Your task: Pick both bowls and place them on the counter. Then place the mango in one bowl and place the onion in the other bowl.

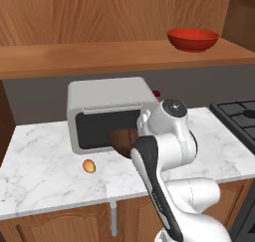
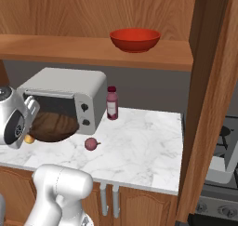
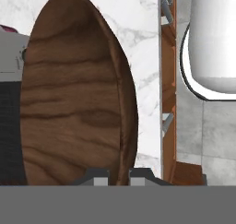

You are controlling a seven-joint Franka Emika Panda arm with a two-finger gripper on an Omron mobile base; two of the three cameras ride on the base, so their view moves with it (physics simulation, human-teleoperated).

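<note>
The wooden bowl [image 2: 50, 126] is being held by its rim between the narrowly set fingers [image 3: 115, 177], just in front of the closed microwave [image 1: 107, 111] and above the worktop [image 2: 139, 146]. The arm is being bent low, wrist turned toward the microwave. The red bowl [image 2: 135, 39] is being kept on the shelf [image 1: 99, 57]; the mango [image 1: 89, 166] and onion [image 2: 91, 143] are lying on the worktop.
</note>
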